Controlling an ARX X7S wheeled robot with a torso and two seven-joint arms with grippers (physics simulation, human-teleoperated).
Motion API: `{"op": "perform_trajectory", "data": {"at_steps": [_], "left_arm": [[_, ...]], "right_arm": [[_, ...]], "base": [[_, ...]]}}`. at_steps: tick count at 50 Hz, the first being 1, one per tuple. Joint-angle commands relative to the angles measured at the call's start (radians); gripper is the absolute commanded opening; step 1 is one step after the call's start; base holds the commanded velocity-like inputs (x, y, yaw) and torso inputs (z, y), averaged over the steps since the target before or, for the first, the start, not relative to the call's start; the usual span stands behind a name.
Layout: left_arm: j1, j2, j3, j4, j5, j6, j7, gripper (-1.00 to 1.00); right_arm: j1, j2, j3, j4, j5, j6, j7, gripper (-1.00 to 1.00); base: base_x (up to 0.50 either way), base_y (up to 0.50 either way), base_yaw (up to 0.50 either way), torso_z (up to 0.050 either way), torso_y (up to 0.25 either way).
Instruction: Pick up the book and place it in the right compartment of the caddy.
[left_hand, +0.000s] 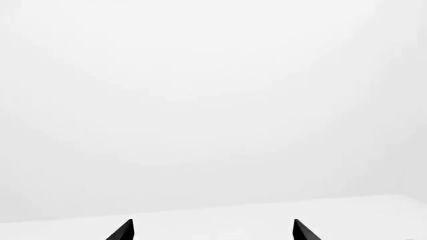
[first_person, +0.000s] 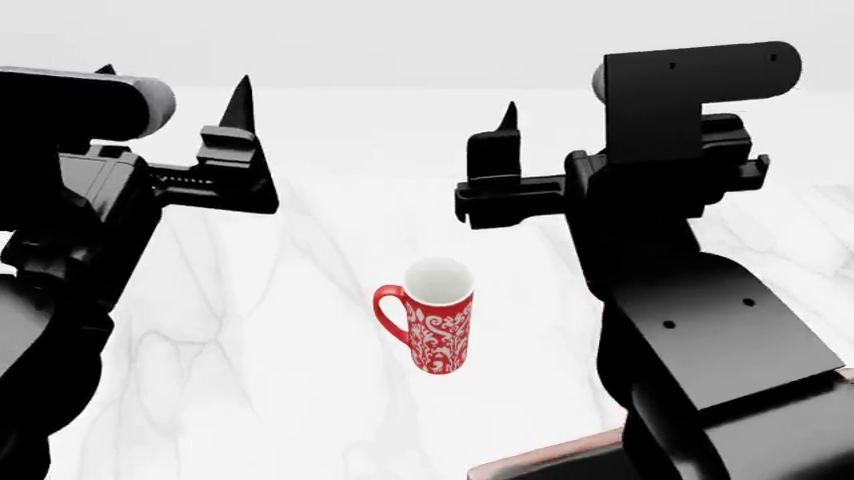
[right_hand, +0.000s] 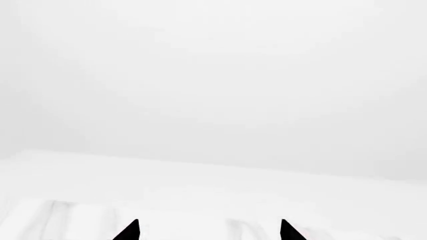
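The book is out of view in every frame. Only a reddish-brown corner of the caddy shows at the bottom edge of the head view. My right arm hides the rest of it, and no compartment can be seen. Both arms are raised above the table. My left gripper is open, with only white background between its tips. One of its fingers points up at the left. My right gripper is open too and holds nothing. One of its fingers stands above and behind the mug.
A red-and-white patterned mug stands upright on the white marble table, between the two arms, handle towards the left. The table's far edge meets a plain white wall.
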Motion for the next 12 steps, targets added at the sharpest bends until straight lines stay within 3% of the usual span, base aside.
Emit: {"op": "perform_trajectory", "data": {"at_steps": [1,12], "left_arm": [[-0.044,0.016,0.059,-0.039,-0.006,0.013,0.007,1.0],[-0.05,0.011,0.072,-0.042,-0.015,0.018,0.0,1.0]], "right_arm": [[0.029,-0.027,-0.053,0.024,-0.015,-0.016,-0.011,1.0],[0.03,-0.03,-0.06,0.048,-0.016,-0.031,-0.019,1.0]], "base": [[0.0,0.0,0.0,0.0,0.0],[0.0,0.0,0.0,0.0,0.0]]}}
